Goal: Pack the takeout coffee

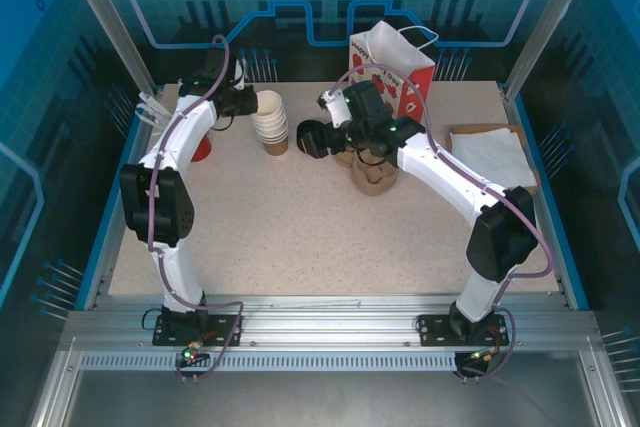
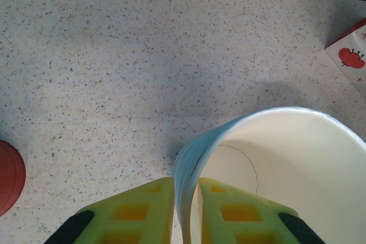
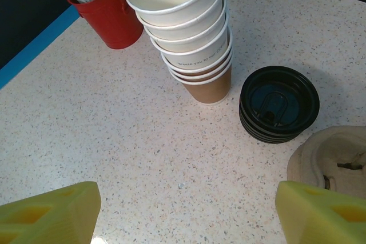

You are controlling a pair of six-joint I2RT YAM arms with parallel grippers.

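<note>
The left hand [image 2: 186,191] is closing on the top cup [image 2: 297,158] of one cup stack [image 3: 194,55], with one lid pile [image 3: 278,104] at its 3 o'clock. The right hand [image 3: 183,212] is released. I cannot tell where the takeout coffee is.

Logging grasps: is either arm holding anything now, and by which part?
The left gripper holds nothing yet; it is closing on the top white cup's rim, one finger inside, one outside. The right gripper, open, holds nothing.
</note>
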